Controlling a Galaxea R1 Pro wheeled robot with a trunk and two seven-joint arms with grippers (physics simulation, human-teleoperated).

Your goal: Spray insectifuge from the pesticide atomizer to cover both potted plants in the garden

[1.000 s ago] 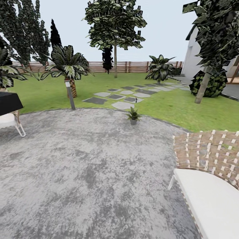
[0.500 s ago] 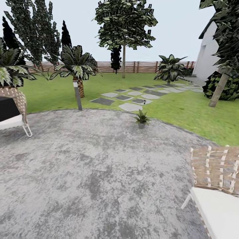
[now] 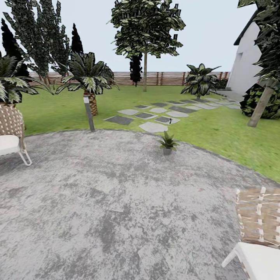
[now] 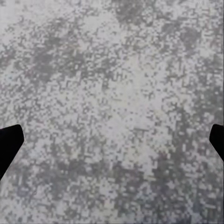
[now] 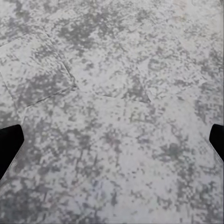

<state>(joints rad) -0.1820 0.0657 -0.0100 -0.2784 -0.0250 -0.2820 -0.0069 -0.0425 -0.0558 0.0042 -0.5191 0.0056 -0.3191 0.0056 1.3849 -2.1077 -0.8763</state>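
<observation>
One potted plant (image 3: pixel 167 142), a small green rosette in a grey pot, stands at the far edge of the round grey patio (image 3: pixel 116 194) in the garden. Beyond it, a tiny slim dark object (image 3: pixel 170 121) stands on a pale stepping stone; it looks like the pesticide atomizer, too small to make out. In the left wrist view my left gripper (image 4: pixel 112 144) is open over bare patio stone, black fingertips (image 4: pixel 9 144) far apart. My right gripper (image 5: pixel 112 144) is likewise open above the stone, holding nothing.
A woven chair with a white seat (image 3: pixel 258 237) stands at the near right, another chair (image 3: pixel 11 136) at the left. A short lamp post (image 3: pixel 89 112) and a palm (image 3: pixel 90 77) rise by the patio's far left edge. Lawn (image 3: pixel 217 136), fence and white house lie beyond.
The whole head view has shifted: the camera turned left and moved forward, so both chairs slid toward the picture's edges and the potted plant sits slightly lower and further right.
</observation>
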